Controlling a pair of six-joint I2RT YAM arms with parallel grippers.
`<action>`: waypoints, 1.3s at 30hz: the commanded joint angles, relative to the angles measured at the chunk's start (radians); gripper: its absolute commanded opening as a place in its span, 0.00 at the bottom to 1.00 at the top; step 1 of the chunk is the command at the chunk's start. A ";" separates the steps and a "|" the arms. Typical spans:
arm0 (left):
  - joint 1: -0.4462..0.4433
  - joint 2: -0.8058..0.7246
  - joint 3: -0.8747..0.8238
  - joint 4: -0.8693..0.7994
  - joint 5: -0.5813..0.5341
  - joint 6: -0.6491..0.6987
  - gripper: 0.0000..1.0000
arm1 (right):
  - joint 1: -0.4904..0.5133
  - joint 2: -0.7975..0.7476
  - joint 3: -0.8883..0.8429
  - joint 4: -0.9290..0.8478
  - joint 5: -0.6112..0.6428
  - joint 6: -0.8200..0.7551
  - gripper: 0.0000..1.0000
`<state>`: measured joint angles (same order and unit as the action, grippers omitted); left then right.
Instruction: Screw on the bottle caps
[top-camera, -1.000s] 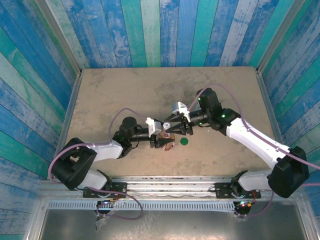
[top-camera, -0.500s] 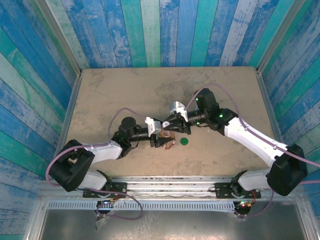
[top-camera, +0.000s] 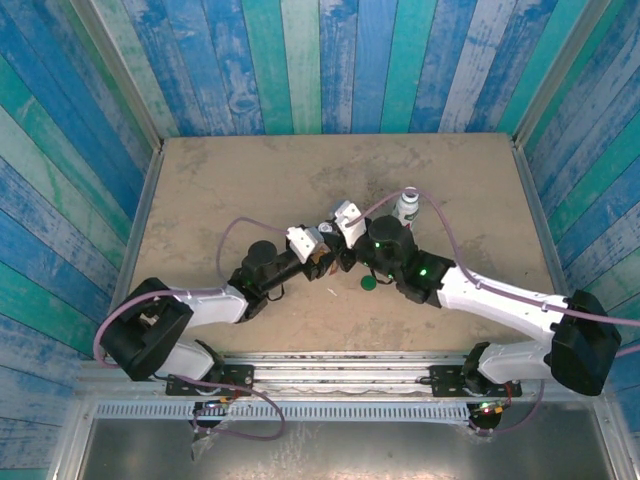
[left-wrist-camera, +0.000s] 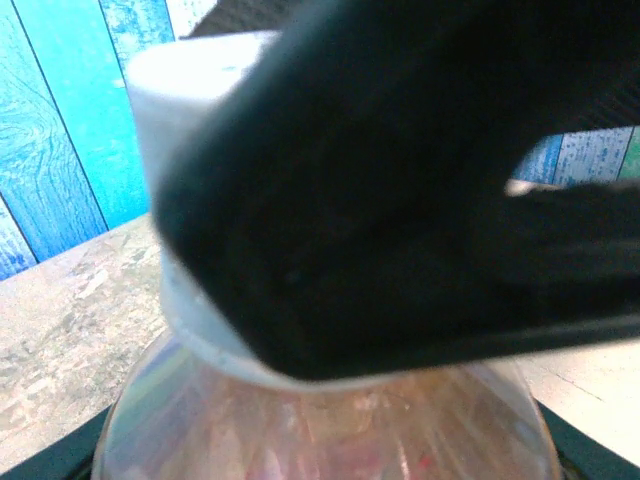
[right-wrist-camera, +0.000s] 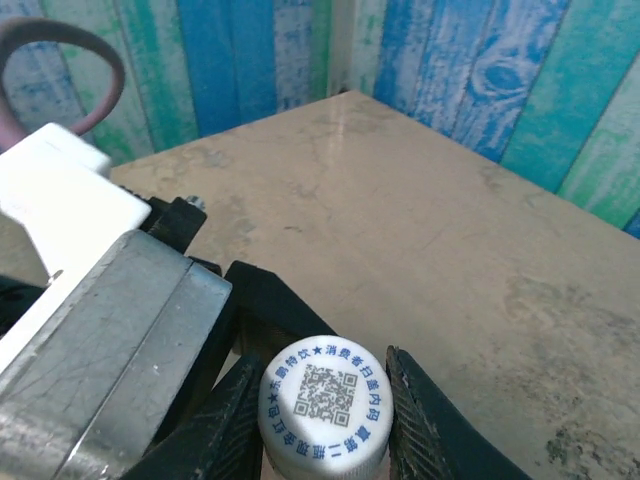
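While my right end effector (right-wrist-camera: 328, 412) clamps the white cap (right-wrist-camera: 325, 388) from both sides, where it sits on the neck of the clear bottle (left-wrist-camera: 330, 410) of amber liquid, my left end effector (left-wrist-camera: 322, 462) grips that bottle's body below the shoulder. I judge this cap is on the threads, but I cannot tell how tight; turning it home is the step in hand. Further out, the dark green cap (top-camera: 368, 283) lies flat on the counter (top-camera: 250, 180) just beside my arms, and the white bottle (top-camera: 405, 206) stands apart behind my right arm. That pair is not yet joined, so more than half the job remains.
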<state>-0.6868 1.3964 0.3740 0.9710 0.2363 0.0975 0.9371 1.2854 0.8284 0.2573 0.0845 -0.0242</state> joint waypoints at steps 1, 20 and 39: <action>0.011 -0.076 0.000 0.069 -0.084 -0.028 0.66 | 0.016 -0.011 -0.041 -0.033 0.107 0.003 0.25; 0.010 -0.276 0.057 -0.243 0.523 0.033 0.65 | -0.204 -0.234 0.071 -0.394 -0.922 -0.360 0.58; 0.010 -0.215 0.134 -0.342 0.684 0.126 0.65 | -0.205 -0.068 0.229 -0.455 -1.056 -0.370 0.54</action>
<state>-0.6762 1.1595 0.4801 0.6422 0.8940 0.2070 0.7300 1.2144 1.0325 -0.1799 -0.9401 -0.3809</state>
